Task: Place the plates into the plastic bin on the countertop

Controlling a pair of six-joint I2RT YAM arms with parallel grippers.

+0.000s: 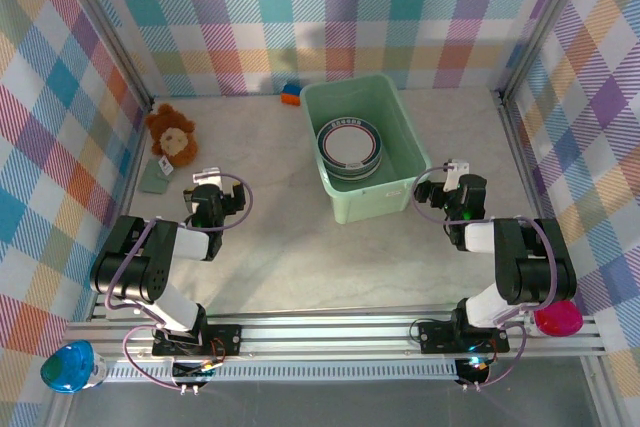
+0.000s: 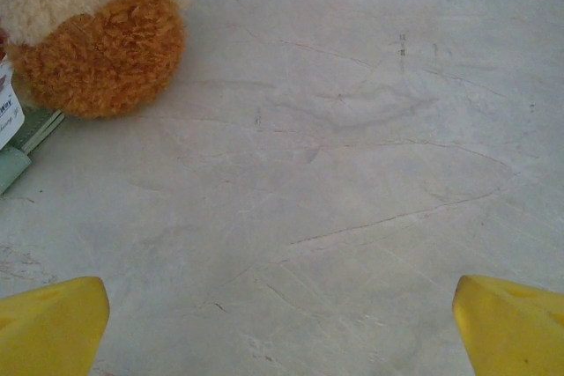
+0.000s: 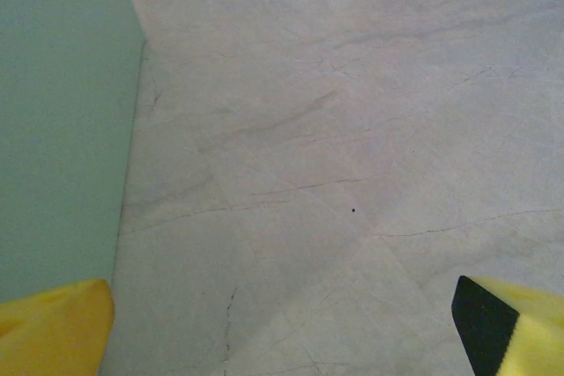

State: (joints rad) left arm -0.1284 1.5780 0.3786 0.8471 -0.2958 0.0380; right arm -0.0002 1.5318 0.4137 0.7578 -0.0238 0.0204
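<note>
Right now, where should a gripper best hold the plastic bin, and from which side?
On the plastic bin, probably grip the right wall's rolled rim from above, one finger inside, one outside: the wall is thin, upright, clear of the plates, nearest the right gripper.

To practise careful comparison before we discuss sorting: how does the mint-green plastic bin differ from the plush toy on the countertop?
The plastic bin is pale mint green, smooth and rectangular; the plush toy is orange-brown, fluffy and rounded. The plastic bin is clearly larger than the plush toy. The plastic bin holds a stack of plates; the plush toy holds nothing. Both rest on the countertop.
</note>
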